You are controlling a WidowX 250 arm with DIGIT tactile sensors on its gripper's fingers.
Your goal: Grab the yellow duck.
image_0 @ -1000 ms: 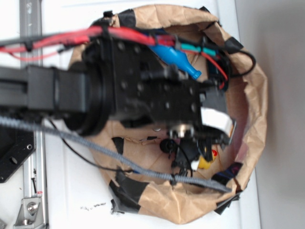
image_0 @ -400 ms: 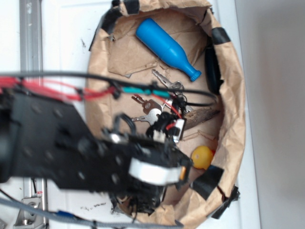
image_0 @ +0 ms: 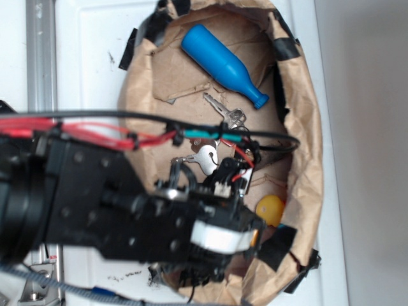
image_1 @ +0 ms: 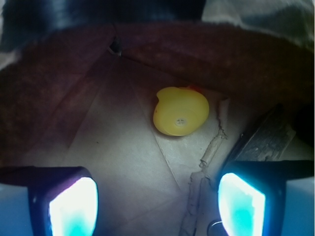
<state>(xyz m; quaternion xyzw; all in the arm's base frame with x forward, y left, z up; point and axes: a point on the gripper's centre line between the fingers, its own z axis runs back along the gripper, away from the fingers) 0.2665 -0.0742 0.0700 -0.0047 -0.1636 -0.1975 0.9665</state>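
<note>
Tool [image_1: 156,209] nearer yellow duck [image_1: 180,111], beak pointing away.

I was working over a lab-style test bench, not a home. A white tabletop [image_0: 89,57] carried a bare metal rail [image_0: 39,57] along its left edge, with a bolted bracket at the near-left corner. The work area was a makeshift brown paper bin [image_0: 312,166], its rim patched with black tape [image_0: 278,245]. Loose test props lay inside: a blue bottle [image_0: 223,64] and some keys [image_0: 224,111]. Exposed red wiring [image_0: 89,134] ran across the black arm [image_0: 83,204].
</note>
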